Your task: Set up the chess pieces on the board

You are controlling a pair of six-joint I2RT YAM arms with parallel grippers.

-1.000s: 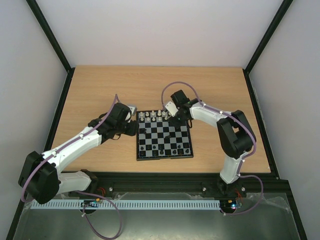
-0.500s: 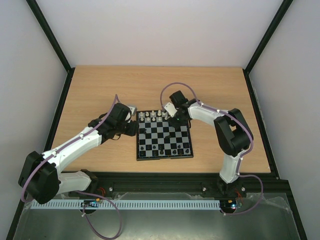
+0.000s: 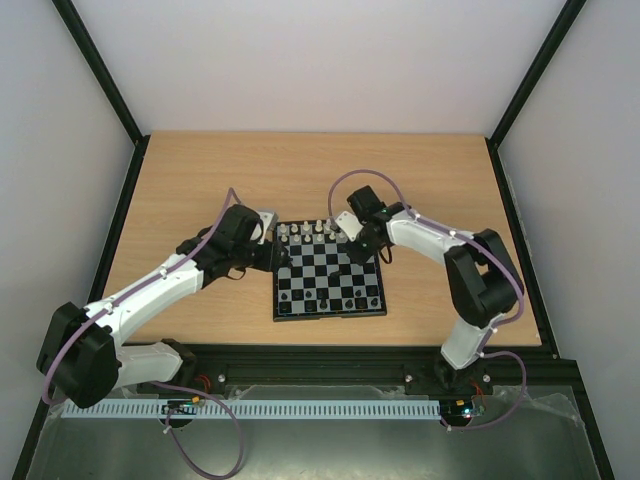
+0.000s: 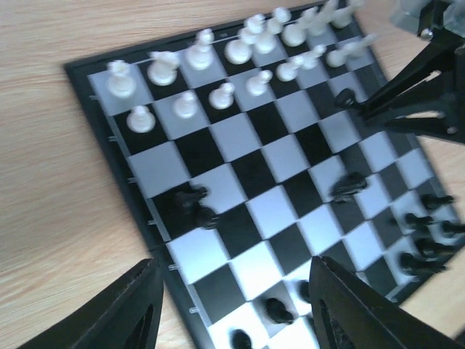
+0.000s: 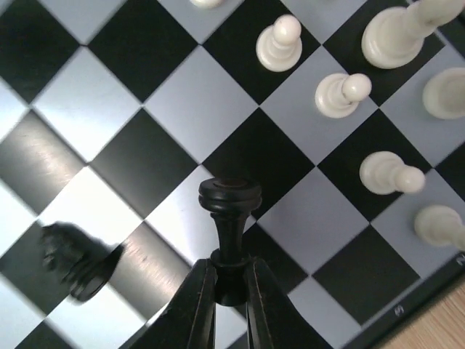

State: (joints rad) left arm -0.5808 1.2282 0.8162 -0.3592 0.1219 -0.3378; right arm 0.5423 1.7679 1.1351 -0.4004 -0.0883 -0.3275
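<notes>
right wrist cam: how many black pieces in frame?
2. One black piece is at bottom centre, its head pinched by the right gripper. A blurred black piece sits lower left on the board. More may sit outside this frame.

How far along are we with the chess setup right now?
White looks done: the white pieces fill two rows at the far end of the board. In hand: the right gripper pinches one black piece over the board; the left gripper is open and empty at its left edge. Left: several stray black pieces sit mid-board, away from the near rows.
</notes>
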